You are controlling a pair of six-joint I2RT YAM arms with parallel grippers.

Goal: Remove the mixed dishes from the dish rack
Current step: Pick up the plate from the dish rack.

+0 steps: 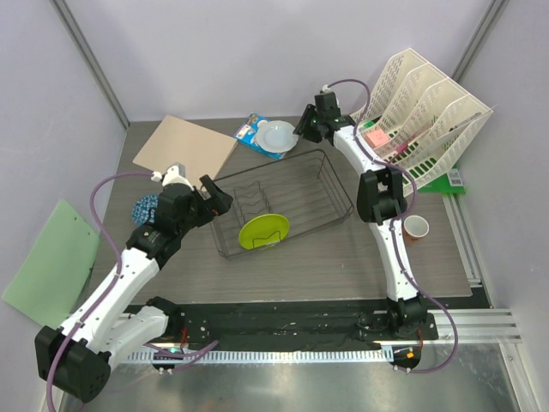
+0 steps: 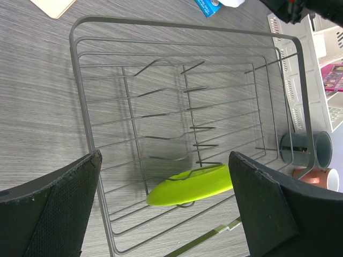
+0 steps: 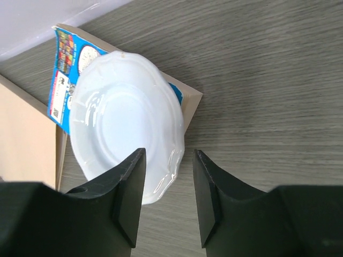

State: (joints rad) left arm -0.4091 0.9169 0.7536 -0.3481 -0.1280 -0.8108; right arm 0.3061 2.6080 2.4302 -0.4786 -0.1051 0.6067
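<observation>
Right gripper: jaws partly apart, straddling the rim of the white round plate. One finger stands clear of the rim, with bare table showing in the gap. The other finger overlaps the plate in the wrist view, and whether it touches cannot be told. The plate is not clamped. It lies flat on the blue snack packet, on the table beyond the far edge of the dish rack.

Left gripper: jaws spread wide and holding nothing. It hovers over the left end of the rack, aimed along the wire floor.

Dish positions:
- Lime-green round plate: in the rack, leaning among the upright prongs at the near end.
- Grey mug and salmon-pink cup: on the table outside the rack, on its right side, just beside each other.
- Blue speckled bowl: on the table left of the rack, partly hidden behind the left arm.
</observation>
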